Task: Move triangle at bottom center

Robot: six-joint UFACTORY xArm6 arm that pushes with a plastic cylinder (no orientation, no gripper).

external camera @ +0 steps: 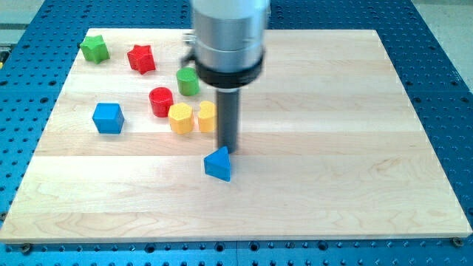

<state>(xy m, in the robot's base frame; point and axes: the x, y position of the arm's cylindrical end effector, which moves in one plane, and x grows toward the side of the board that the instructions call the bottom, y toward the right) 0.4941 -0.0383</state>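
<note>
Risk: my tip [228,148], bare rod touching the blue triangle's [218,164] far right corner, may spin it leftward off-centre.

Pale matt wooden board [332,111]; brushed metal arm housing [229,29].

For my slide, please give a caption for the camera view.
My tip touches the blue triangle from behind on the wooden board.

1. Wooden board [332,111]: pale, built of lengthwise planks with visible grain, filling most of the view.
2. Blue perforated base plate [443,59]: surrounds the board on every side, dotted with regular holes.
3. Lighting: even, with soft shadows.
</note>
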